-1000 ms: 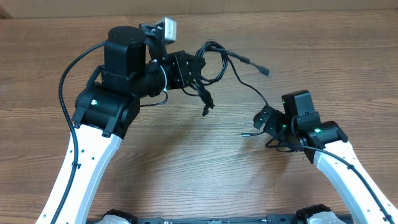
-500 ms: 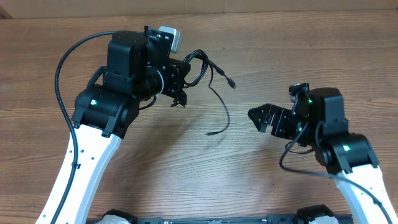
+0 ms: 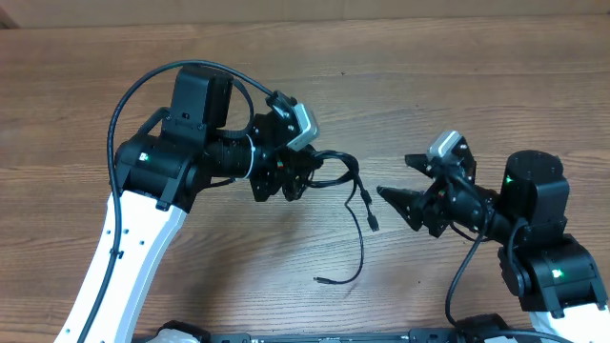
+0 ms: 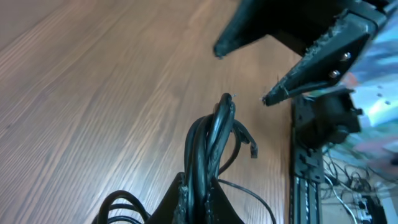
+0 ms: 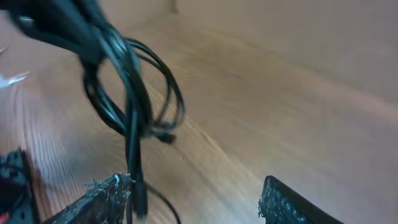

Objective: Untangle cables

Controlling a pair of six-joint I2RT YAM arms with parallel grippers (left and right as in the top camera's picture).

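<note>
Left gripper (image 4: 199, 190) clamped tight on the cables (image 4: 211, 134); the looped bundle sticks out past its fingertips. Loose strands droop from the bundle, one plug end hanging above the table (image 3: 191, 276). Right gripper (image 3: 395, 177) points at the bundle, near it but apart, jaws spread, holding nothing. One strand hangs just beside one of its fingers (image 5: 102, 196); can't tell if it touches.

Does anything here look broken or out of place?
Nothing looks broken or spilled. The only mess is the cables, a tangled black bunch clamped in the left pincer, with loose plug ends trailing. The right pincer is open beside them.
</note>
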